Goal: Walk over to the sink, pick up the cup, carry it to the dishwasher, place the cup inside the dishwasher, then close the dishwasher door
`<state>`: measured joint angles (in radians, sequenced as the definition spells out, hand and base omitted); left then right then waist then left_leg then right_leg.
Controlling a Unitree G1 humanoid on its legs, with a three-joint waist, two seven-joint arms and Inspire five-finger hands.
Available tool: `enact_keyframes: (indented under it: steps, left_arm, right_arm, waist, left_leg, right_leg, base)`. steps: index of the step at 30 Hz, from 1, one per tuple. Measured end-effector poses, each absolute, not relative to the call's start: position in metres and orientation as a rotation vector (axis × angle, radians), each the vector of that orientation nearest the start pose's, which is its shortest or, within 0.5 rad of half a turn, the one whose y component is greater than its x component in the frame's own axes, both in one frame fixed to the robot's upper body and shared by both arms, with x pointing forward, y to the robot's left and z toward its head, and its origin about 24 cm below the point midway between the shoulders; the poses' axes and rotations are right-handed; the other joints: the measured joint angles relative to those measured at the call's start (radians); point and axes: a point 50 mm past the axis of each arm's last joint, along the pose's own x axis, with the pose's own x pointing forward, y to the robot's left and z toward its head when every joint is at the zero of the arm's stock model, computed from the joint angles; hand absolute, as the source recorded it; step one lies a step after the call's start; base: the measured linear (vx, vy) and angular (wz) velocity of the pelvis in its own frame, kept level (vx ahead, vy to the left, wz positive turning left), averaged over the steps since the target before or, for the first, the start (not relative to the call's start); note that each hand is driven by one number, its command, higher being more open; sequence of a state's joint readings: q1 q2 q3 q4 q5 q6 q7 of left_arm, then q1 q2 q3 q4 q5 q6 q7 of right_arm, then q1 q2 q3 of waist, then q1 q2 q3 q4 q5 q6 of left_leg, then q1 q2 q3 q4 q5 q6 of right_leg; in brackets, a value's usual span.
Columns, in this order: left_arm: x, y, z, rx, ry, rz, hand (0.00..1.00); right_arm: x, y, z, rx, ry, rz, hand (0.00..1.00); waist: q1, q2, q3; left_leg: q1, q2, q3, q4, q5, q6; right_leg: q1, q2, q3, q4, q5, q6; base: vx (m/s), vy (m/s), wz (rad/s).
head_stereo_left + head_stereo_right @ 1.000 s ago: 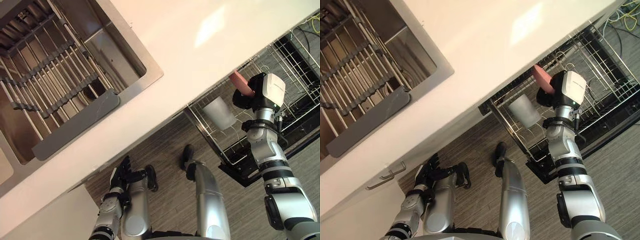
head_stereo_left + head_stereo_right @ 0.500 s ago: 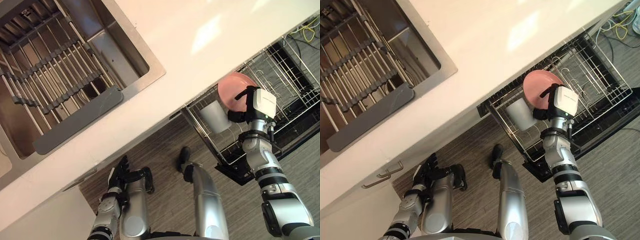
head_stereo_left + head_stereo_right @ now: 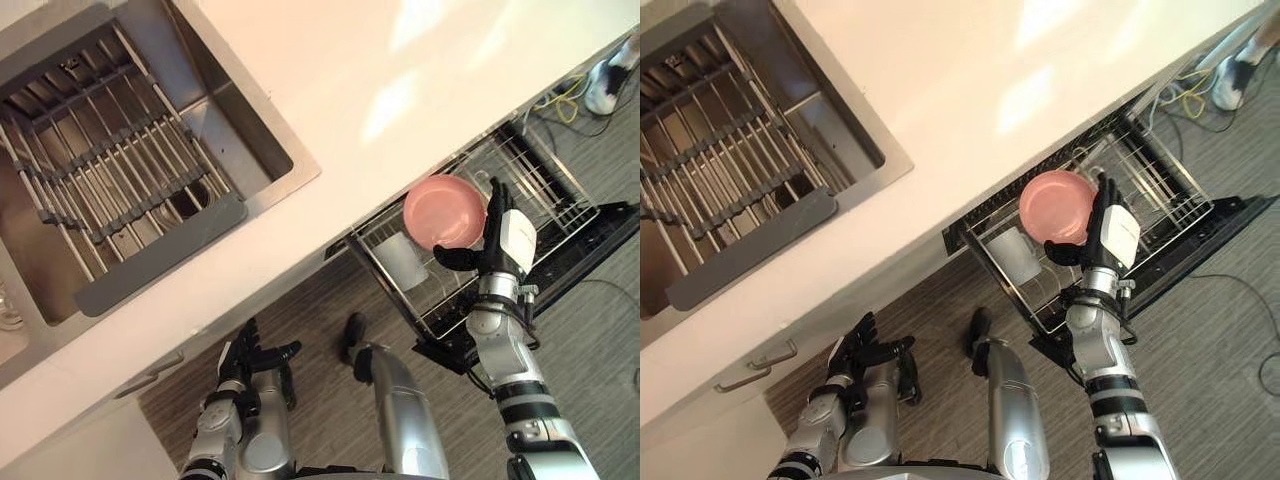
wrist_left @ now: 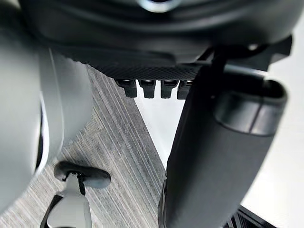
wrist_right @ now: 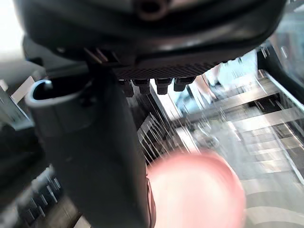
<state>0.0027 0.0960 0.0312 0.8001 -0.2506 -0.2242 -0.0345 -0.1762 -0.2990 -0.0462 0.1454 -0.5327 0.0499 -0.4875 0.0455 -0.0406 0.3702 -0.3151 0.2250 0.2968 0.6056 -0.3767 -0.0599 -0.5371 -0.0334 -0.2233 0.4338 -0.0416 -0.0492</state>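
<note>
Fingers of the right hand stand straight and wide open, holding nothing, with the thumb stuck out sideways. They rise just beside the rim of one pink plate; whether they touch it cannot be told. One translucent cup sits in the single pulled-out dishwasher rack, just beside the plate. It is well apart from the sink set in the white surface. One dishwasher door lies open beneath the rack. High over the floor, the left hand has its fingers spread and empty.
</note>
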Motion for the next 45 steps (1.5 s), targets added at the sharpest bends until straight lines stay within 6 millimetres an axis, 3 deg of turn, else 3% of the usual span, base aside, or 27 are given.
enact_keyframes:
  steps: [4, 8, 13, 18, 26, 31, 36, 39, 45]
  left_arm:
    - [0.166, 0.192, -0.119, -0.120, 0.654, 0.148, 1.00]
    - [0.152, 0.194, -0.127, -0.100, 0.705, 0.149, 1.00]
    - [0.125, 0.199, -0.138, -0.083, 0.784, 0.187, 1.00]
    - [0.095, 0.199, -0.147, -0.098, 0.849, 0.264, 1.00]
    - [0.086, 0.200, -0.150, -0.157, 0.881, 0.340, 1.00]
    - [0.079, 0.196, -0.152, -0.181, 0.894, 0.339, 1.00]
    - [0.073, 0.190, -0.154, -0.204, 0.913, 0.333, 1.00]
    - [0.074, 0.187, -0.154, -0.212, 0.918, 0.332, 1.00]
    - [0.076, 0.186, -0.154, -0.218, 0.918, 0.329, 1.00]
  right_arm:
    - [0.257, -0.233, 0.075, -0.766, -0.179, -0.573, 1.00]
    - [0.238, -0.246, 0.076, -0.721, -0.170, -0.647, 1.00]
    - [0.212, -0.253, 0.073, -0.530, -0.163, -0.729, 1.00]
    - [0.160, -0.254, 0.025, -0.395, 0.079, -0.817, 1.00]
    - [0.095, -0.253, -0.026, -0.081, 0.323, -0.928, 1.00]
    - [0.081, -0.245, -0.058, 0.178, 0.399, -0.863, 1.00]
    - [0.086, -0.226, -0.081, 0.432, 0.424, -0.677, 1.00]
    - [0.090, -0.215, -0.087, 0.500, 0.430, -0.574, 1.00]
    - [0.085, -0.216, -0.096, 0.539, 0.430, -0.554, 1.00]
  waist:
    - [-0.037, -0.015, -0.079]
    - [-0.063, -0.014, -0.102]
    - [-0.094, -0.011, -0.162]
    - [-0.110, 0.010, -0.238]
    - [-0.120, 0.016, -0.245]
    - [-0.120, 0.027, -0.275]
    - [-0.112, 0.051, -0.305]
    - [-0.105, 0.057, -0.308]
    - [-0.092, 0.065, -0.302]
  left_leg:
    - [0.095, -0.042, 0.014, -0.148, 0.062, -0.004]
    - [0.185, -0.078, 0.028, -0.272, 0.110, 0.001]
    - [0.264, -0.102, 0.058, -0.368, 0.140, 0.011]
    - [0.364, -0.122, 0.085, -0.444, 0.153, 0.015]
    - [0.442, -0.111, 0.134, -0.466, 0.153, 0.014]
    - [0.477, -0.082, 0.213, -0.466, 0.151, -0.002]
    - [0.495, -0.070, 0.239, -0.464, 0.143, -0.015]
    - [0.500, -0.063, 0.239, -0.464, 0.143, -0.018]
    - [0.505, -0.053, 0.233, -0.466, 0.149, -0.030]
  right_leg:
    - [0.078, 0.001, 0.010, -0.097, 0.029, 0.013]
    - [0.161, 0.006, 0.025, -0.211, 0.076, 0.026]
    - [0.240, 0.018, 0.059, -0.336, 0.137, 0.041]
    - [0.330, 0.021, 0.085, -0.411, 0.161, 0.058]
    - [0.387, 0.037, 0.099, -0.413, 0.143, 0.044]
    - [0.430, 0.040, 0.073, -0.417, 0.137, 0.040]
    - [0.453, 0.045, 0.065, -0.427, 0.138, 0.040]
    - [0.465, 0.051, 0.062, -0.439, 0.141, 0.035]
    - [0.483, 0.061, 0.054, -0.461, 0.148, 0.034]
  base:
    - [0.14, 0.026, 0.01]
    - [0.12, 0.063, -0.08]
    - [0.06, 0.086, -0.21]
    - [0.03, 0.085, -0.13]
    - [-0.03, 0.006, -0.11]
    - [-0.03, -0.010, 0.15]
    - [-0.03, 0.009, 0.06]
    - [0.00, 0.000, 0.00]
    - [0.01, 0.010, 0.03]
